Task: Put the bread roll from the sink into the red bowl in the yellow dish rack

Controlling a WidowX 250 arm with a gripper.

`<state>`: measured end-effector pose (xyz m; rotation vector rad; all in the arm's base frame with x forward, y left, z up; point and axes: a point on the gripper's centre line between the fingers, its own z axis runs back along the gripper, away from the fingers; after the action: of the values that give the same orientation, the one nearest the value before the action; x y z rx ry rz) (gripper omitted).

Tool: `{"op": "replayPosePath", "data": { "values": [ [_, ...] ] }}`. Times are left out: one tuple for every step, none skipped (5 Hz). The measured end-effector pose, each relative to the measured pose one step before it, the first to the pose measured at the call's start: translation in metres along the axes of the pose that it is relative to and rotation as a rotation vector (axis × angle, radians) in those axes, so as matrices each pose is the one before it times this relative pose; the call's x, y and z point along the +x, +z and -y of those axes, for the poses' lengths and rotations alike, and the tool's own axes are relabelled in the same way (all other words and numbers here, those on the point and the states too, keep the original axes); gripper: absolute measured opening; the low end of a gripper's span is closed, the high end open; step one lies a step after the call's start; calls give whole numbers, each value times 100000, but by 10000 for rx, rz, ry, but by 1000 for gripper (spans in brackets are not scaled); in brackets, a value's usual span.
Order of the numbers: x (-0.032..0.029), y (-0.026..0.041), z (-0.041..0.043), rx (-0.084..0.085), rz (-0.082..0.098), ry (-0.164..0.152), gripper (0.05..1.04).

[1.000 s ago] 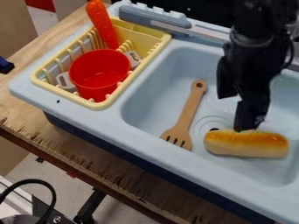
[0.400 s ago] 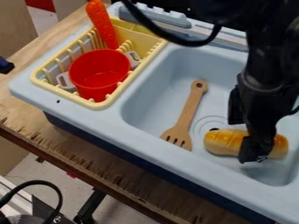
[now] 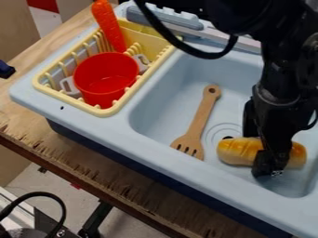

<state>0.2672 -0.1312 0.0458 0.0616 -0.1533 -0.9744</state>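
The black gripper (image 3: 258, 152) hangs over the right part of the sink, its fingers apart across the toy bread roll (image 3: 235, 150). One finger is on the roll's far side, and the other passes in front of its right half, hiding part of it. The orange-brown roll lies on the sink floor beside the drain. To its left a wooden slotted spatula (image 3: 200, 116) rests in the basin, with its handle pointing to the back.
A yellow dish rack (image 3: 162, 52) stands on the left of the light blue sink (image 3: 177, 162). It holds a red pot (image 3: 105, 80) with grey handles and an orange toy carrot (image 3: 108, 24). A black cable (image 3: 208, 55) loops down beside the arm.
The gripper has come toward the sink's front edge and slightly right, from behind the roll to across it. The cable has swung into view. The roll and spatula have stayed in place.
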Motion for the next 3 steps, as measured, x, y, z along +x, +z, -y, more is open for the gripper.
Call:
{"op": "replayPosePath", "data": {
  "values": [
    [-40, -55, 110, -74, 17, -78, 693],
    [-59, -90, -109, -52, -97, 87, 618],
    [276, -80, -317, -23, -244, 100, 617]
  ]
}}
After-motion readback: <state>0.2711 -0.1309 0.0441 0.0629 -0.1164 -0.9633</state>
